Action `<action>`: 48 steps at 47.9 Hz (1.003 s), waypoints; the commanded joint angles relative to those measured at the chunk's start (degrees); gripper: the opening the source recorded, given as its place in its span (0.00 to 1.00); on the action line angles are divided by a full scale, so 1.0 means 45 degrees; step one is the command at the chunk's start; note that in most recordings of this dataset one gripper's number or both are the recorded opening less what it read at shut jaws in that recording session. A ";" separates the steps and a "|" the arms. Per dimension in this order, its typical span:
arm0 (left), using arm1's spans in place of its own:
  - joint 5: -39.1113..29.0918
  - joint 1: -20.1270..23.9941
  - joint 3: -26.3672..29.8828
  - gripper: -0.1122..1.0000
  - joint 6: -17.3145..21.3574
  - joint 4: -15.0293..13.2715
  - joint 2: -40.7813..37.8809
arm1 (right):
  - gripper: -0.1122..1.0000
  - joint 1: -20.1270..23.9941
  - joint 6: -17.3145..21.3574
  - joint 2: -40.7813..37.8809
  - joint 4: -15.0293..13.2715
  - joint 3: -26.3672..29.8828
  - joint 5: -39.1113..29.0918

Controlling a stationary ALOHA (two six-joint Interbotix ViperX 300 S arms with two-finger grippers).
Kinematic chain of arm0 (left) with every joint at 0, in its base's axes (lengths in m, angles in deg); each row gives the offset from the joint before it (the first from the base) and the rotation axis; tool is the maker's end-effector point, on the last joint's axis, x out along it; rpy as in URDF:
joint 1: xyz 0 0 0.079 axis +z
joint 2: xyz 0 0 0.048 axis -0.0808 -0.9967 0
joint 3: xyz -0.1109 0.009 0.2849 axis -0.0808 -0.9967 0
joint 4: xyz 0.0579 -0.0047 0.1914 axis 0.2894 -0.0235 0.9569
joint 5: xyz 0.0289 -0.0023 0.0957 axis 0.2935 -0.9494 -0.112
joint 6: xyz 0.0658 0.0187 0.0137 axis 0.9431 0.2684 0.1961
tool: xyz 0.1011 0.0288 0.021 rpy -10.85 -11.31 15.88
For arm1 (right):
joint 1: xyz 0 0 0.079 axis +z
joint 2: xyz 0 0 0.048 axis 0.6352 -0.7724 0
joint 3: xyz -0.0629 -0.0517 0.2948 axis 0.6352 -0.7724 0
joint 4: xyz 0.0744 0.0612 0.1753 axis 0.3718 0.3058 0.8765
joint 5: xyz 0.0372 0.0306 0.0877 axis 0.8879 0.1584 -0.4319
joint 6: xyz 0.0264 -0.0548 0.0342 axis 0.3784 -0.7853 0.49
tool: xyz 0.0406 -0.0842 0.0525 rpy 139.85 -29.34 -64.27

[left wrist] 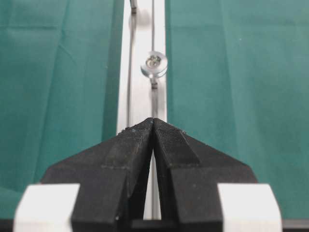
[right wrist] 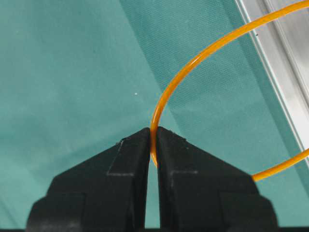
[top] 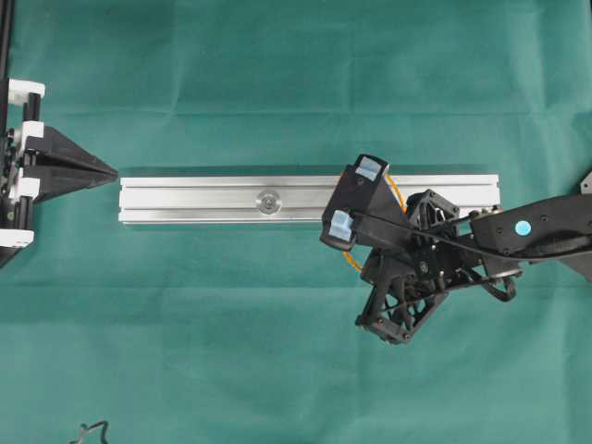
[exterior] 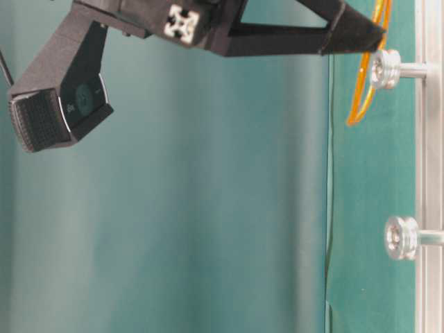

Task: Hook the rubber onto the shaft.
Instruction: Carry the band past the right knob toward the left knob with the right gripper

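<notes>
Green cloth-covered table (top: pixel 231 324) w/ long aluminium rail (top: pixel 203 199) lying flat on it, cloth showing all round rail.

Rubber band (top: pixel 396 188): overhead, mostly hidden beneath the right gripper (top: pixel 359 198), only short orange arcs showing; in the right wrist view its loop (right wrist: pixel 193 65) is cut by the right edge. Aluminium rail (top: pixel 222 199): right portion covered by that arm; whether the band touches the upper shaft (exterior: pixel 386 69) in the table-level view cannot be told.
</notes>
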 commanded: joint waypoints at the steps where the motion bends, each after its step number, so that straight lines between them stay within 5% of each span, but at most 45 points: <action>1: 0.0117 0.0039 0.0430 0.12 0.0000 0.0039 -0.0059 | 0.16 0.0039 0.0273 0.0137 -0.0020 0.0313 0.0195; 21: 0.0117 0.0039 0.0469 0.12 0.0000 0.0039 -0.0059 | 0.16 0.0000 0.0488 0.0098 -0.0020 0.0371 0.0312; 48: 0.0117 0.0039 0.0469 0.12 0.0000 0.0039 -0.0059 | 0.16 -0.0859 0.0469 -0.1230 -0.0293 0.2129 0.0312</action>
